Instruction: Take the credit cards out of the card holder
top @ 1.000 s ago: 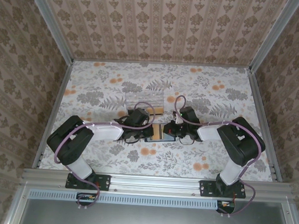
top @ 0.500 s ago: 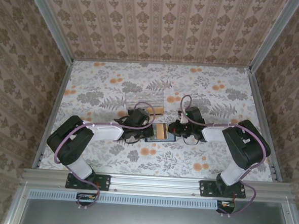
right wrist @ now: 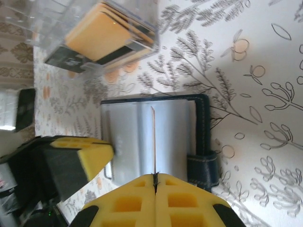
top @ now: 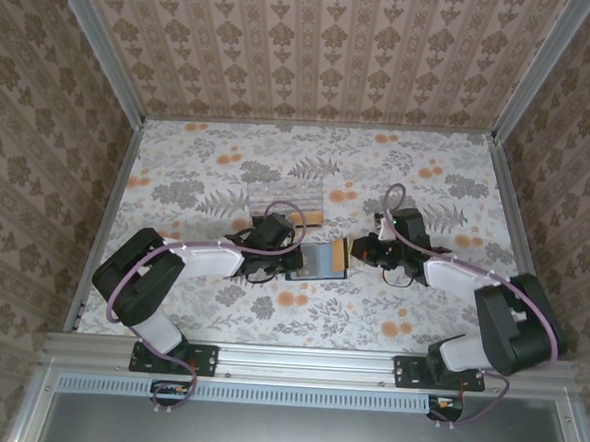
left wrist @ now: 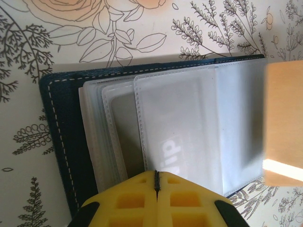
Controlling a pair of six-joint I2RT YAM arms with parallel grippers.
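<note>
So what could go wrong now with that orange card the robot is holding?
1. The thin orange-tan credit card is pinched only along one edge by the right gripper, whose jaws are shut on it, so it could slip and drop.
2. The left gripper, jaws shut, seems to press on just the near edge of the open dark navy folding card holder, so the holder might slide or lift.
</note>
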